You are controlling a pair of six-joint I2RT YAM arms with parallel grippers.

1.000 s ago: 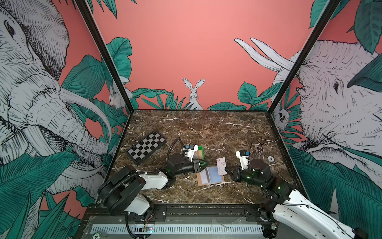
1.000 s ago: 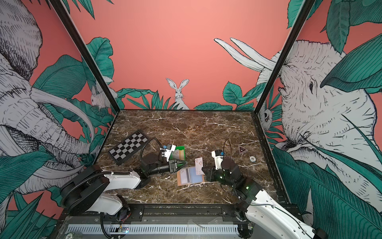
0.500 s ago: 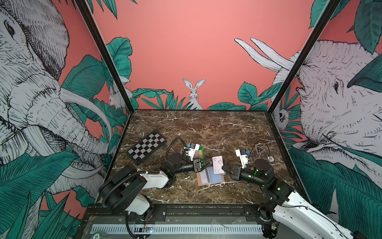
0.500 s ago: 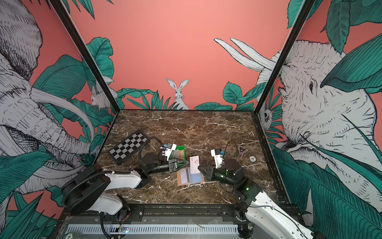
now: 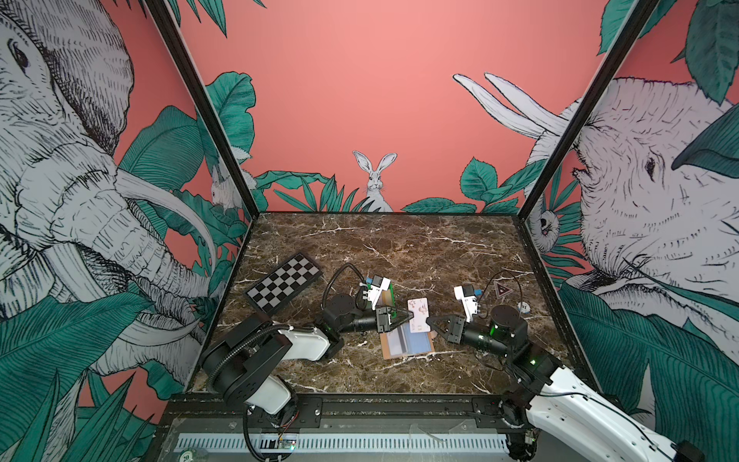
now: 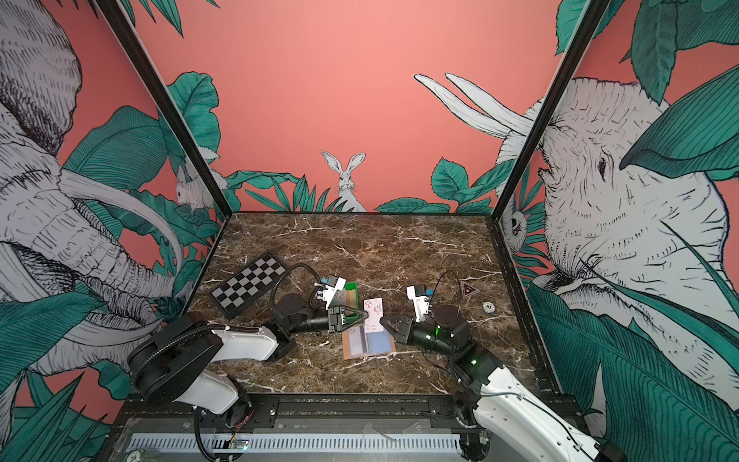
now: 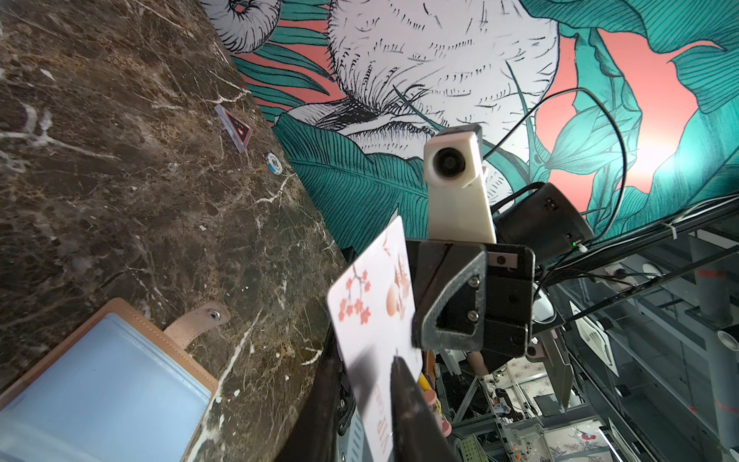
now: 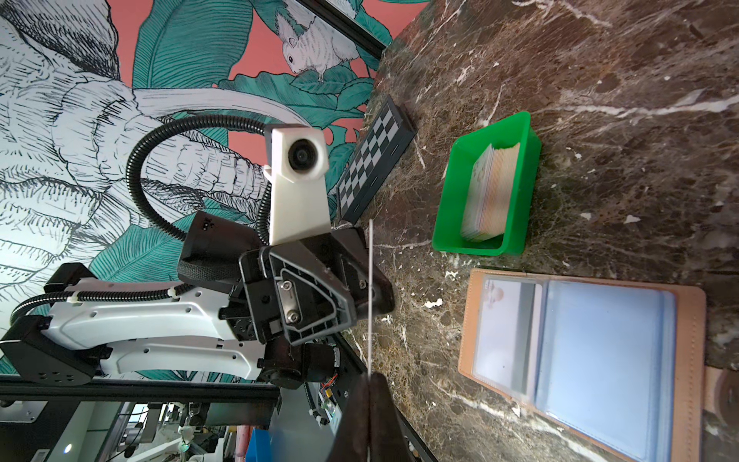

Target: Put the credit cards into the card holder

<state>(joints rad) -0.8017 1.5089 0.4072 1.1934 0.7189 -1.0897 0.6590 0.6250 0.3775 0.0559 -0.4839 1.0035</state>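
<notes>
Carrying the credit card (image 5: 418, 316) leftward from where it was a second ago, my right claw (image 5: 428, 322) stays clenched on its edge while my left claw (image 5: 407, 316) narrows around the opposite edge, above the open card holder (image 5: 408, 345) on the table (image 5: 400, 248): handover looks underway.

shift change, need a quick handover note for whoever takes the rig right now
Right tool: shut on a white card, held upright above the wallet.
Left tool: jaws on the same card's opposite edge, mid hand-over; grip not certain.
Wallet lies open on the table, one card already in a sleeve.
Remaining cards stacked in the green tray.
Left: sleeve this card, then the stack.
</notes>
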